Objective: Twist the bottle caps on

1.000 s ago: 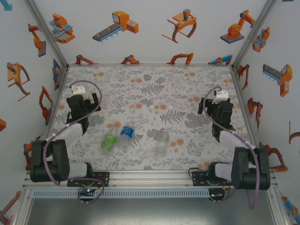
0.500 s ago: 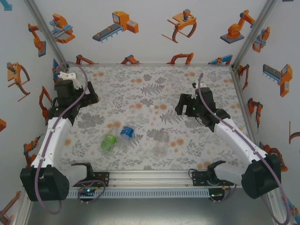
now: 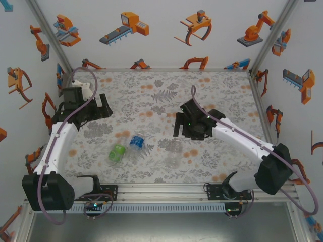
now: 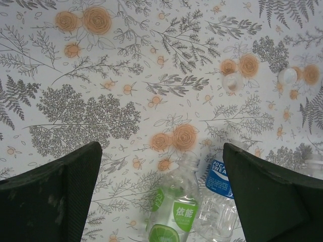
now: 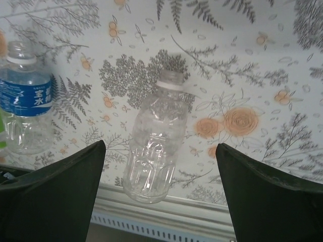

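Three small clear plastic bottles lie on their sides on the flower-patterned table (image 3: 151,91), near its front edge, all with bare necks. The green-labelled bottle (image 3: 117,154) and the blue-labelled bottle (image 3: 136,142) lie just beside each other, necks pointing away from the arm bases. The unlabelled bottle (image 3: 173,154) is ribbed, with a white ring below its open mouth, and lies apart to their right. In the left wrist view two tiny round whitish caps (image 4: 232,81) (image 4: 288,76) rest loose on the table beyond the bottle necks, apart from each other. The left hand (image 3: 98,110) hangs over the table's far left part, its fingers (image 4: 50,196) spread wide with nothing between them. The right hand (image 3: 182,125) hovers behind the unlabelled bottle, fingers (image 5: 267,191) likewise spread and empty.
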Robot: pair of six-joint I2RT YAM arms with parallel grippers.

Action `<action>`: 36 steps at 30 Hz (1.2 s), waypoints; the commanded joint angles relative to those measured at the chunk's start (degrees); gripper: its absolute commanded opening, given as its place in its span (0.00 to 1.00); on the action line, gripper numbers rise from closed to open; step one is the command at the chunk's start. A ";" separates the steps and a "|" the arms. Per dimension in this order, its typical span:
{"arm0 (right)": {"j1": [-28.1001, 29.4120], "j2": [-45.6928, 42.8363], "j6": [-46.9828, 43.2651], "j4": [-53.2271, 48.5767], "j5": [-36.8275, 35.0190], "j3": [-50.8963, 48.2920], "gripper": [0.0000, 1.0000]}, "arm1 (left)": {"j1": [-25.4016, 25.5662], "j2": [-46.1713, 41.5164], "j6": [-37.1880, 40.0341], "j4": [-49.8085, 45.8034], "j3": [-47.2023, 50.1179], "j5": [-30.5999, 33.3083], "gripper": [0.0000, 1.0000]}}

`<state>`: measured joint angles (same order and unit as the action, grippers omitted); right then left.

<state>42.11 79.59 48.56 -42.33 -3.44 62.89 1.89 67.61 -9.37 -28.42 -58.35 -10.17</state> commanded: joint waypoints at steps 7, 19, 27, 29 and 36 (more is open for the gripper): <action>3.24 6.95 11.41 -5.51 -3.12 2.23 0.84 | 0.13 -2.76 -0.43 -1.11 1.18 1.85 0.97; 3.48 13.97 14.07 2.69 3.98 -1.89 0.82 | 0.13 -2.78 -0.65 -0.95 1.14 1.66 0.97; 3.51 16.82 13.89 4.65 3.55 -3.42 0.72 | 0.17 -2.21 -0.92 -1.63 0.95 0.74 0.97; 3.51 16.91 13.92 4.99 3.45 -3.74 0.69 | 0.22 -2.22 -0.92 -1.61 1.03 0.70 0.97; 3.51 15.79 13.76 5.41 2.18 -4.04 0.60 | 0.48 -1.57 -0.78 -1.59 0.79 0.42 0.97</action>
<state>45.21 96.33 61.73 -36.84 -0.51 59.51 2.00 65.87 -9.61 -28.99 -57.63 -8.84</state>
